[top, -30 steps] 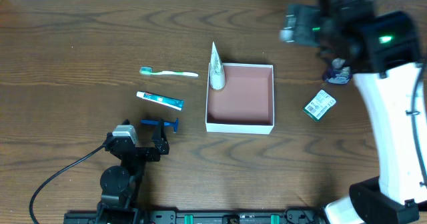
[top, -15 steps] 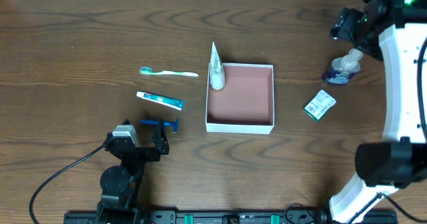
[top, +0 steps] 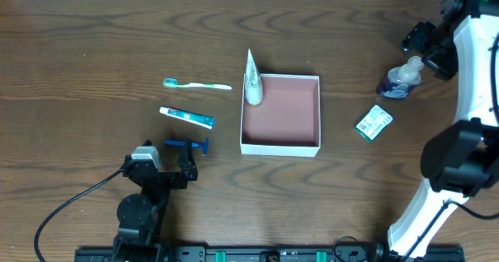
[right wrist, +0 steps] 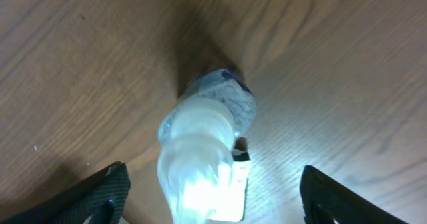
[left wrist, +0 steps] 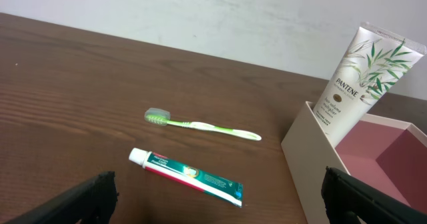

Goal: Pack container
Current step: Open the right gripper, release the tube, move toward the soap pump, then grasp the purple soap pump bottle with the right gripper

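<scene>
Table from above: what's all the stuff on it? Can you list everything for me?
container: 1, white walls and pink-brown inside, middle of the table
lotion tube: 1, white with green leaves, leaning in the container's far left corner
toothbrush: 1, green and white, left of the container
toothpaste tube: 1, white, green and red, nearer than the toothbrush
razor: 1, blue, just ahead of the left gripper
bottle: 1, clear with blue, far right
packet: 1, green and white, right of the container
table: 1, brown wood
left gripper: 1, black, open, near left
right gripper: 1, black, open, over the bottle
</scene>
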Controlling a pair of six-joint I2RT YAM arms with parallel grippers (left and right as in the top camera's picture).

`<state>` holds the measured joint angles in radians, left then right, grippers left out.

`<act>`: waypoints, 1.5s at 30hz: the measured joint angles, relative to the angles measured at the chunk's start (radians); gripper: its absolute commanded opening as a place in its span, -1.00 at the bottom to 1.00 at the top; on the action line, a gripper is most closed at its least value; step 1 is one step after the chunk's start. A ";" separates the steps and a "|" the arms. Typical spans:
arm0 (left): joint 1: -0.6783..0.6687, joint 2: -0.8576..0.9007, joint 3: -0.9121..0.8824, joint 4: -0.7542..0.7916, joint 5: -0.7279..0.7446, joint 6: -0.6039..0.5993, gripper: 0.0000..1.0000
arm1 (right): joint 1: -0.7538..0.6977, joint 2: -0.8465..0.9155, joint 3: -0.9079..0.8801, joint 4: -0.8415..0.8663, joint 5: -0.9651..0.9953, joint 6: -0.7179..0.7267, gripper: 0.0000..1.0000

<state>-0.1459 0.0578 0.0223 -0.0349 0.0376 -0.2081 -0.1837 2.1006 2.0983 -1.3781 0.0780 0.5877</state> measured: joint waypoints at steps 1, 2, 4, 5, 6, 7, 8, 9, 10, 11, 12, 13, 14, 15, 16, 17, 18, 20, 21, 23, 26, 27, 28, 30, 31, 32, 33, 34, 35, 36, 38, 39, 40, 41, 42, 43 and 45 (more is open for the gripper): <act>0.000 0.000 0.000 0.000 0.000 0.000 0.96 | 0.000 0.011 0.000 0.006 -0.002 0.001 0.50; 0.000 0.000 0.000 0.000 0.000 0.000 0.96 | 0.000 0.021 0.000 0.011 -0.005 0.003 0.42; 0.000 0.000 0.000 0.000 0.000 0.000 0.96 | 0.000 0.040 0.000 0.016 -0.013 0.006 0.26; 0.000 0.000 0.000 0.000 0.000 0.000 0.96 | 0.000 0.048 0.000 0.019 -0.018 0.006 0.17; 0.000 0.000 0.000 0.000 0.000 0.000 0.96 | 0.000 0.053 -0.001 0.022 -0.020 0.006 0.08; 0.000 0.000 0.000 0.000 0.000 0.000 0.96 | 0.000 0.056 -0.002 0.024 -0.022 0.006 0.00; 0.000 0.000 0.000 0.000 0.000 0.000 0.96 | 0.000 0.056 -0.002 0.025 -0.026 0.008 -0.10; 0.000 0.000 0.000 0.000 0.000 0.000 0.96 | 0.000 0.056 -0.002 0.025 -0.027 0.008 -0.19; 0.000 0.000 0.000 0.000 0.000 0.000 0.96 | 0.000 0.056 -0.002 0.025 -0.027 0.008 -0.27; 0.000 0.000 0.000 0.000 0.000 0.000 0.96 | 0.000 0.056 -0.002 0.025 -0.030 0.008 -0.32; 0.000 0.000 0.000 0.000 0.000 0.000 0.96 | 0.000 0.056 -0.002 0.025 -0.032 0.005 -0.39; 0.000 0.000 0.000 0.000 0.000 0.000 0.96 | 0.000 0.056 -0.002 0.024 -0.035 0.004 -0.46; 0.000 0.000 0.000 0.000 0.000 0.000 0.96 | 0.000 0.057 -0.002 0.025 -0.038 0.001 -0.50; 0.000 0.000 0.000 0.000 0.000 0.000 0.96 | 0.000 0.057 -0.003 0.025 -0.041 0.000 -0.55; 0.000 0.000 0.000 0.000 0.000 0.000 0.96 | 0.000 0.057 -0.003 0.024 -0.044 0.000 -0.60; 0.000 0.000 0.000 0.000 0.000 0.000 0.96 | 0.000 0.057 -0.003 0.024 -0.045 -0.003 -0.64; 0.000 0.000 0.000 0.000 0.000 0.000 0.96 | 0.000 0.057 -0.003 0.024 -0.047 -0.005 -0.67; 0.000 0.000 0.000 0.000 0.000 0.000 0.96 | 0.000 0.057 -0.003 0.023 -0.049 -0.015 -0.74; 0.000 0.000 0.000 0.000 0.000 0.000 0.96 | 0.000 0.057 -0.003 0.023 -0.050 -0.017 -0.76; 0.000 0.000 0.000 0.000 0.000 0.000 0.96 | 0.000 0.057 -0.003 0.023 -0.051 -0.033 -0.83; 0.000 0.000 0.000 0.000 0.000 0.000 0.96 | 0.000 0.057 -0.003 0.024 -0.056 -0.060 -0.89; 0.000 0.000 0.000 0.000 0.000 0.000 0.96 | 0.000 0.057 -0.003 0.026 -0.060 -0.072 -0.90; 0.000 0.000 0.000 0.000 0.000 0.000 0.96 | 0.000 0.057 -0.003 0.028 -0.064 -0.086 -0.90; 0.000 0.000 0.000 0.000 0.000 0.000 0.96 | 0.000 0.057 -0.003 0.037 -0.080 -0.115 -0.87; 0.000 0.000 0.000 0.000 0.000 0.000 0.96 | 0.000 0.057 -0.003 0.041 -0.088 -0.128 -0.86; 0.000 0.000 0.000 0.000 0.000 0.000 0.96 | 0.000 0.057 -0.003 0.046 -0.100 -0.146 -0.86; 0.000 0.000 0.000 0.000 0.000 0.000 0.96 | 0.000 0.057 -0.003 0.048 -0.113 -0.163 -0.85; 0.000 0.000 0.000 0.000 0.000 0.000 0.96 | 0.000 0.057 -0.003 0.050 -0.124 -0.177 -0.85; 0.000 0.000 0.000 0.000 0.000 0.000 0.96 | 0.000 0.056 -0.003 0.051 -0.135 -0.190 -0.84; 0.000 0.000 0.000 0.000 0.000 0.000 0.96 | 0.000 0.056 -0.003 0.052 -0.144 -0.201 -0.82; 0.000 0.000 0.000 0.000 0.000 0.000 0.96 | 0.000 0.051 -0.003 0.056 -0.166 -0.223 -0.81; 0.000 0.000 0.000 0.000 0.000 0.000 0.96 | 0.000 0.043 -0.003 0.060 -0.181 -0.238 -0.81; 0.000 0.000 0.000 0.000 0.000 0.000 0.96 | 0.000 0.034 -0.003 0.063 -0.194 -0.249 -0.81; 0.000 0.000 0.000 0.000 0.000 0.000 0.96 | 0.000 0.018 -0.003 0.067 -0.210 -0.264 -0.81; 0.000 0.000 0.000 0.000 0.000 0.000 0.96 | 0.001 0.000 -0.003 0.070 -0.223 -0.275 -0.80; 0.000 0.000 0.000 0.000 0.000 0.000 0.96 | 0.002 -0.021 -0.003 0.072 -0.238 -0.288 -0.80; 0.000 0.000 0.000 0.000 0.000 0.000 0.96 | 0.006 -0.078 -0.003 0.077 -0.267 -0.318 -0.80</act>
<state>-0.1459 0.0578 0.0223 -0.0349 0.0376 -0.2081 -0.1780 2.0228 2.0953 -1.3014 -0.1886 0.2699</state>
